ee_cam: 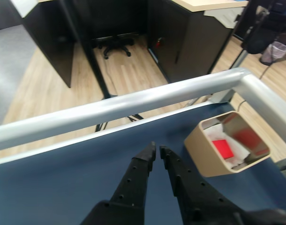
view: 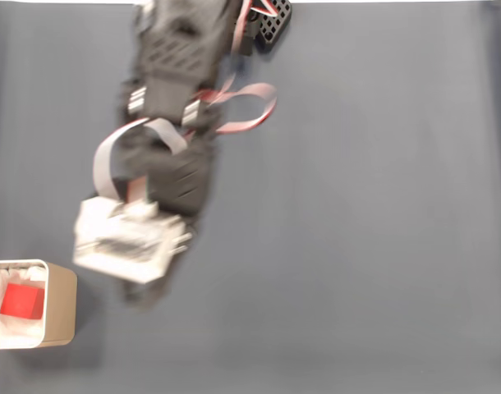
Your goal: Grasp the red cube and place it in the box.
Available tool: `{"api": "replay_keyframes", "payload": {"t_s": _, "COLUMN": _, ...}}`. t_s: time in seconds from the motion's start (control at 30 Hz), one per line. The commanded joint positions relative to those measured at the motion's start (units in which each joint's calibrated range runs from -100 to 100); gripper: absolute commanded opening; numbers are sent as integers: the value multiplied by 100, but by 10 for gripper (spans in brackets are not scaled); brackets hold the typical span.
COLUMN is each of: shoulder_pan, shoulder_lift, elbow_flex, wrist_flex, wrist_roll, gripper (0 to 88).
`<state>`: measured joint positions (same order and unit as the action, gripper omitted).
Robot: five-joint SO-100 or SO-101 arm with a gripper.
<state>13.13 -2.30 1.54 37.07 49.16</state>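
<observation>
We count one red cube (view: 21, 300), sitting inside one box (view: 60, 304) at eight o'clock in the fixed view. We see one arm (view: 172, 98) with one gripper (ee_cam: 157, 151), two fingers (ee_cam: 136, 176) nearly touching. One office chair base (ee_cam: 116, 44) at eleven o'clock in the wrist view.

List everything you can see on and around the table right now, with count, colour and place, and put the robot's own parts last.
Cube: one, red, inside the box, on its white lining.
Box: one, beige sides with white rim, at the lower left corner of the table in the fixed view.
Table: one, dark blue top, with a silver rail along its edge in the wrist view.
Office chair: one, black, on the wooden floor beyond the table, wrist view.
Desks: dark panels, behind the table, wrist view.
Arm: one, black with a white block and red and grey cables, blurred, fixed view.
Gripper: one, black, fingertips nearly together, holding nothing, left of the box in the wrist view.
</observation>
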Motion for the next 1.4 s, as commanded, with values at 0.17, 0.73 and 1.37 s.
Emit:
{"api": "replay_keyframes", "payload": {"t_s": 0.17, "shoulder_pan": -1008, "shoulder_lift": -3158, "elbow_flex": 3177, "wrist_flex": -494, "wrist_roll": -49, "gripper": 0}}
{"api": "replay_keyframes", "payload": {"t_s": 0.73, "shoulder_pan": -1491, "shoulder_lift": -8071, "elbow_flex": 9281, "wrist_flex": 14, "wrist_roll": 171, "gripper": 0}}
{"api": "replay_keyframes", "payload": {"t_s": 1.37, "shoulder_pan": -1384, "shoulder_lift": -9761, "elbow_flex": 9828, "wrist_flex": 3858, "wrist_roll": -151, "gripper": 0}}
